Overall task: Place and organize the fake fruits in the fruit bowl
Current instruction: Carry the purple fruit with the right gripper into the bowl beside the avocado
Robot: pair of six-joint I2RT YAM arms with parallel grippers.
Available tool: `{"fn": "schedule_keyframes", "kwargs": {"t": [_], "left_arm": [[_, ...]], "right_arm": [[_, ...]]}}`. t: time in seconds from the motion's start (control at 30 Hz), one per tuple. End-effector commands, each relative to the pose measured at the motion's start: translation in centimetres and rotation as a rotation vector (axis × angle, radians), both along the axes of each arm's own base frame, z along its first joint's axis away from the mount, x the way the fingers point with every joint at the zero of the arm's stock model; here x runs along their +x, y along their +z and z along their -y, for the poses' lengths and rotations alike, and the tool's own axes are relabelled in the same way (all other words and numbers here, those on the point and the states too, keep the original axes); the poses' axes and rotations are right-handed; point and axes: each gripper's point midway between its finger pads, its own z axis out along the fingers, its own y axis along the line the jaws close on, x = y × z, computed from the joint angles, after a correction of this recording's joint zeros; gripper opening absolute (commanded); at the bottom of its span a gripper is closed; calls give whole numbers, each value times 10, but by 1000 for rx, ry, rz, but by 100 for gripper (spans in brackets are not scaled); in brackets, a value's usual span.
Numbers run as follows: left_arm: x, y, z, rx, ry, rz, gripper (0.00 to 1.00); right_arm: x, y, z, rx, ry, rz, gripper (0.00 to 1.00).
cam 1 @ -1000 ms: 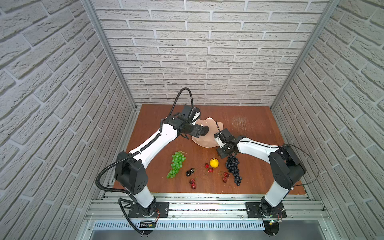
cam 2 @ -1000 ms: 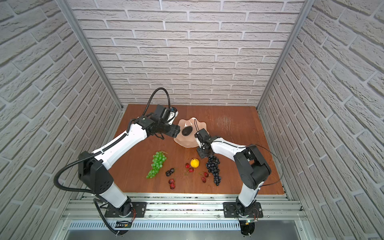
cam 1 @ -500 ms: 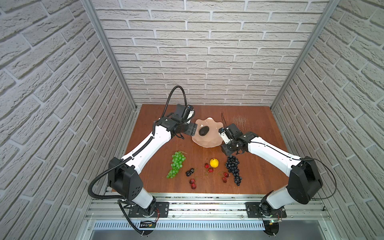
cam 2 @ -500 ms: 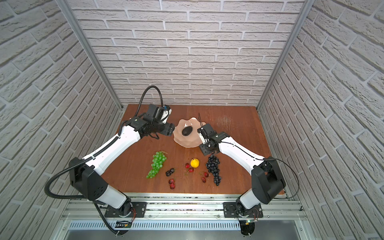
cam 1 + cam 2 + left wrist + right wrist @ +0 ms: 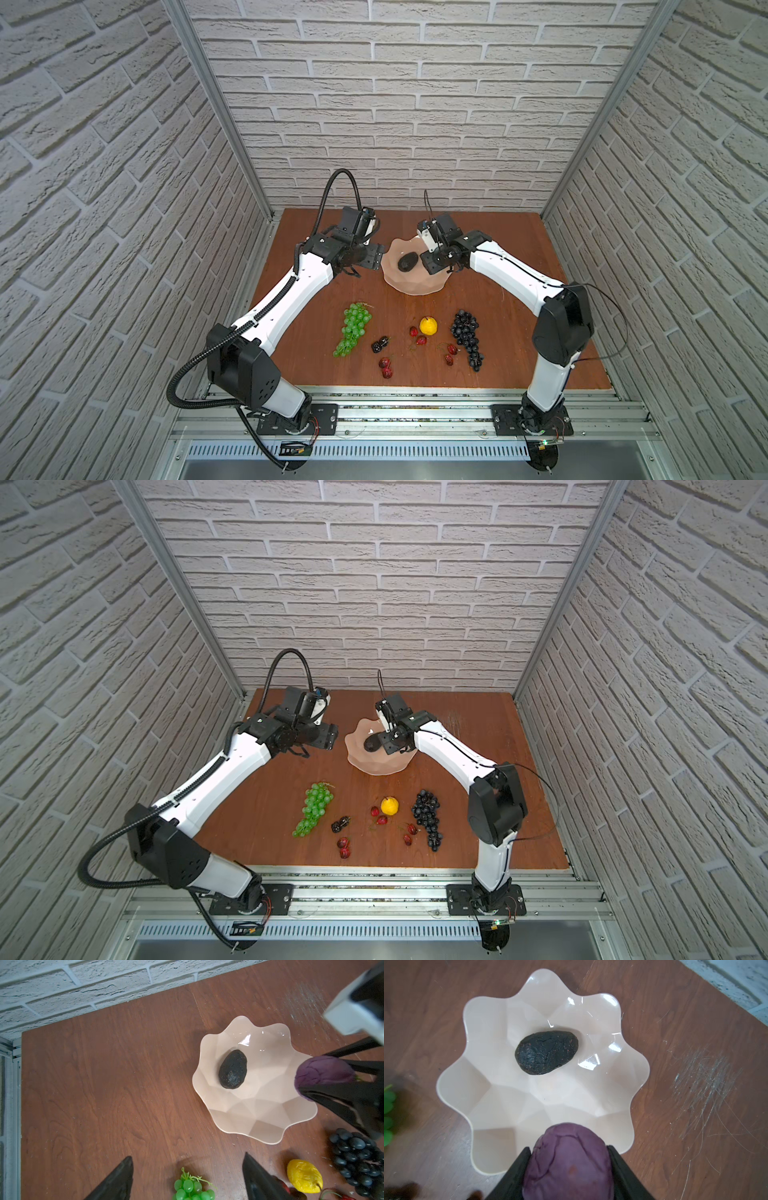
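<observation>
Holding purple round fruit (image 5: 569, 1159): right jaws partly closed, pinching it on two sides, black fingers (image 5: 623, 1172) pressed to its flanks. Fruit hangs over right side of fruit bowl (image 5: 409, 286), abt above the wavy rim. Can't tell how high it sits over the rim. In both top views the fruit itself is hidden under the wrist of right arm (image 5: 498, 266).

Bowl sits toward back-centre of counter (image 5: 511, 232). Contents: blackish avocado (image 5: 407, 262) only, lying on its side near the middle, apart from the held fruit.

Left jaws: spread wide, nothing between them. Left wrist view shows both fingers (image 5: 118, 1180) w/ counter and top of green grape bunch (image 5: 352, 328) in the gap. In both top views they hover just left of the bowl, near its rim, not touching. Left arm (image 5: 291, 299) reaches in from front-left.

Rest of fruit lies on counter in front of bowl, well apart from it:
- green bunch leftmost, stem end toward bowl
- black berries (image 5: 380, 345) just right of its lower end
- lemon (image 5: 428, 325) abt mid-row
- dark grape bunch (image 5: 467, 336) rightmost
- cherries (image 5: 417, 336) scattered: two beside lemon on its left, two nearer front edge below the berries, two just left of dark bunch.

Neither set of jaws touches any of these.
</observation>
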Motion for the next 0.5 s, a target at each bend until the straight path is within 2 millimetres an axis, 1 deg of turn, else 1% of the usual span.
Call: {"fn": "schedule_keyframes", "kwargs": {"t": [0.0, 0.03, 0.07, 0.17, 0.23, 0.37, 0.47], "left_arm": [[-6, 11, -16, 18, 28, 30, 82], [-7, 11, -17, 18, 29, 30, 82], [-8, 12, -18, 19, 32, 31, 82], [-11, 12, -20, 20, 37, 30, 82], [-12, 13, -23, 28, 41, 32, 82], [-12, 16, -28, 47, 50, 41, 82], [-12, 17, -28, 46, 50, 41, 82]], "right_arm": [[23, 5, 3, 10, -16, 51, 37], [26, 0, 3, 11, -18, 46, 37], [30, -11, 2, 5, -20, 32, 37], [39, -26, 3, 2, -30, 16, 37], [43, -34, 2, 5, -29, 7, 37], [53, -42, 1, -7, -30, 6, 37], [59, -51, 1, -15, -28, -2, 38]]}}
